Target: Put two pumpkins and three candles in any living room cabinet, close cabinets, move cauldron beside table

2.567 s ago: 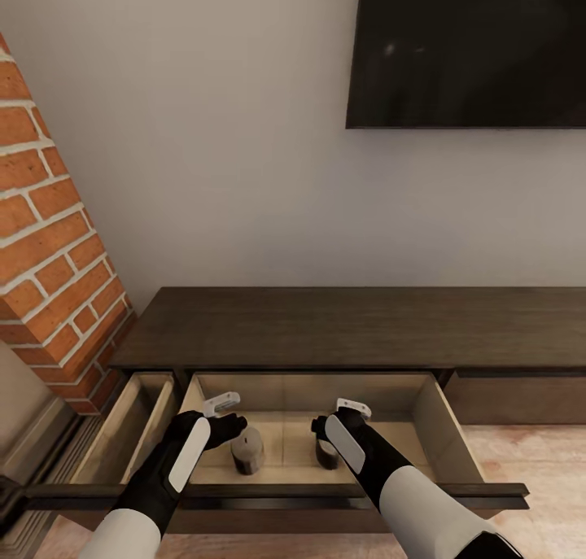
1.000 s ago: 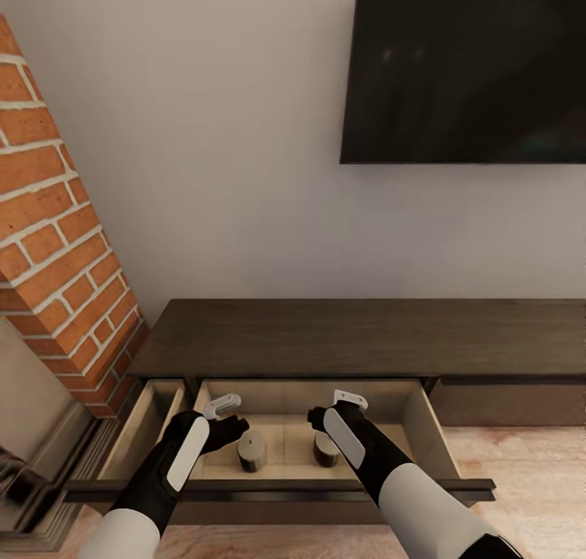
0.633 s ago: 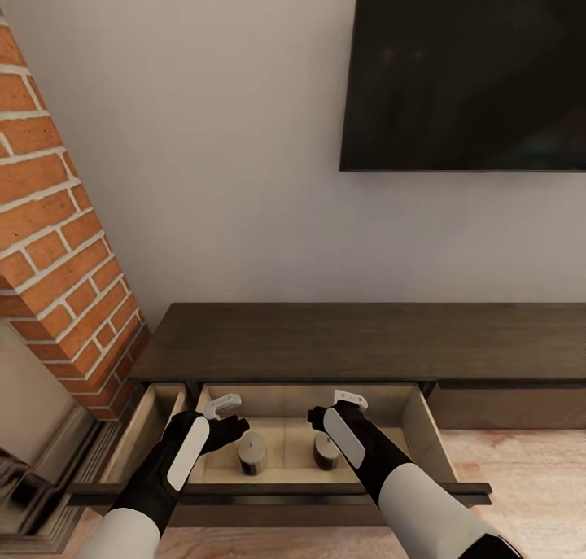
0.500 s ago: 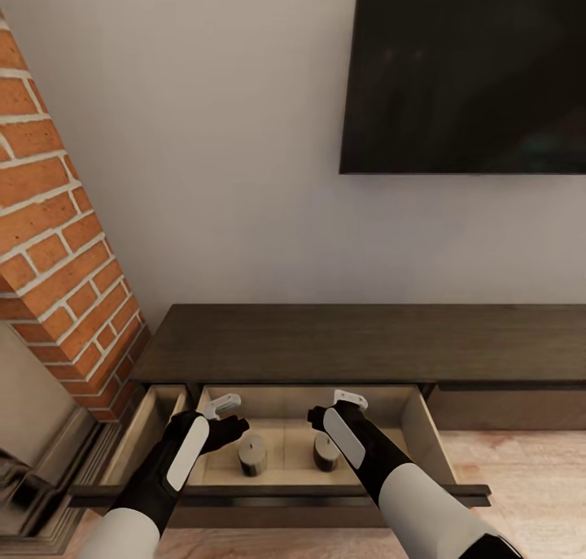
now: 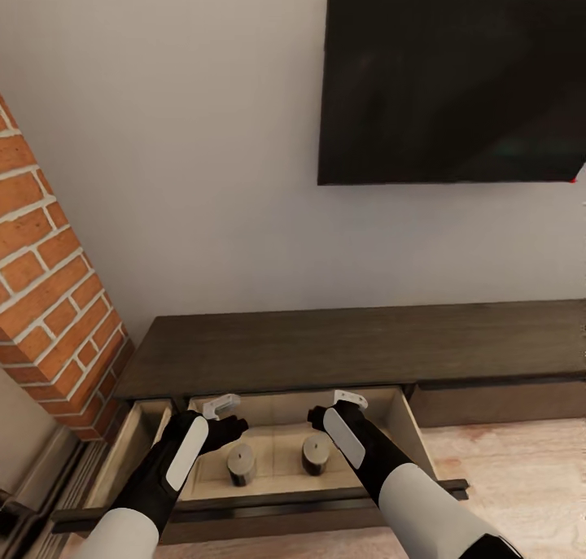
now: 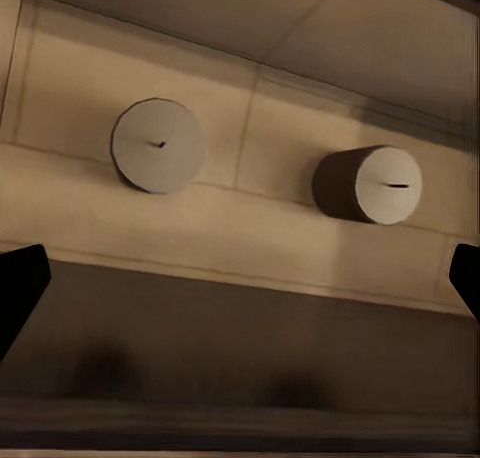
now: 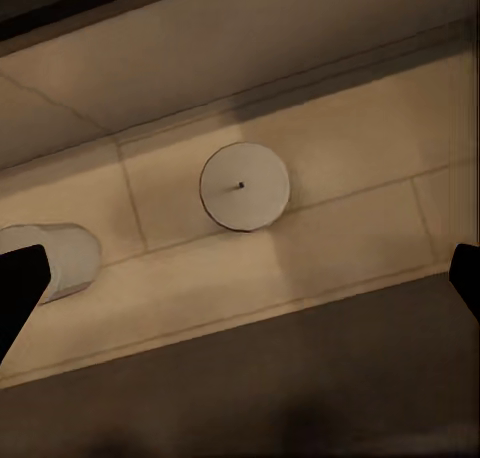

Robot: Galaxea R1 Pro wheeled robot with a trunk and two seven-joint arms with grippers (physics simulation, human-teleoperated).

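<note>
Two candles stand upright in the open left-end drawer of the cabinet: left candle and right candle, side by side, apart, not touching. Left claw hovers above the drawer, over and just behind the left candle, empty; in the left wrist view its dark fingertips sit at opposite frame edges, spread wide, so open. Same view looks down on both flat candle tops, one and the other. Right claw hovers above the right candle, also empty, fingertips wide apart in the right wrist view, open; candle top below it, second candle off to the side. Narrow compartment beside the candles is part of the same drawer. Black TV on wall above, brick column at left, wood floor.
</note>
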